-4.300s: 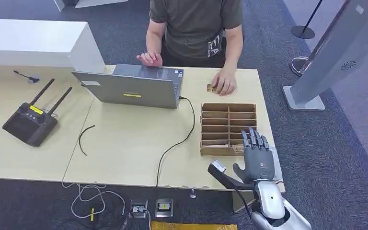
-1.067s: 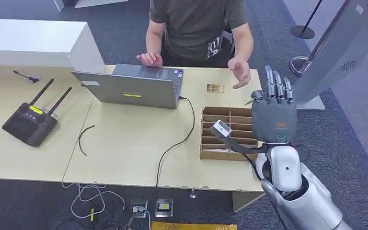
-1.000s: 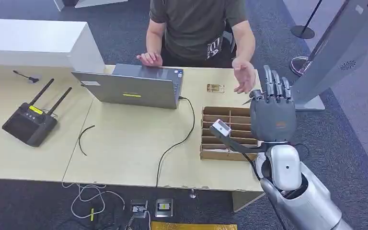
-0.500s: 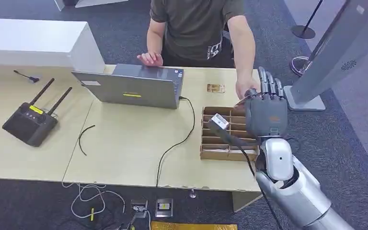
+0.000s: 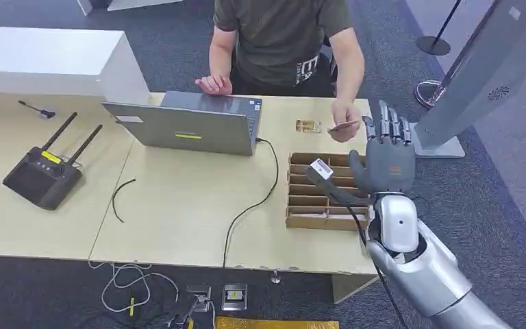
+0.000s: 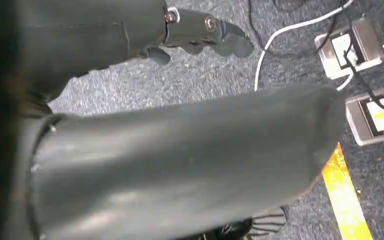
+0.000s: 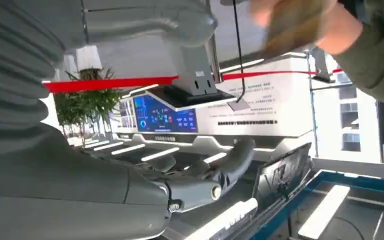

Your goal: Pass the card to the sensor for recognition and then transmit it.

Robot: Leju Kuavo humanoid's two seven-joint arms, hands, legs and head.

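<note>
Pale wooden table (image 5: 178, 205), grey carpet (image 5: 493, 205), possibly an office

I see a light wooden table (image 5: 178, 205) standing on dark grey carpet (image 5: 493, 205). A white counter (image 5: 48, 62) adjoins its far left corner. To the far right I note a grey kiosk stand (image 5: 479, 75) on a flat base, with a stanchion base (image 5: 433, 46) behind it. Below the table's near edge, white cabling (image 5: 127, 281) and floor sockets (image 5: 234, 297) lie beside a yellow floor strip (image 5: 274, 323). In the right wrist view I see a bright interior with a potted plant (image 7: 87, 102) and a red line (image 7: 115, 82).
</note>
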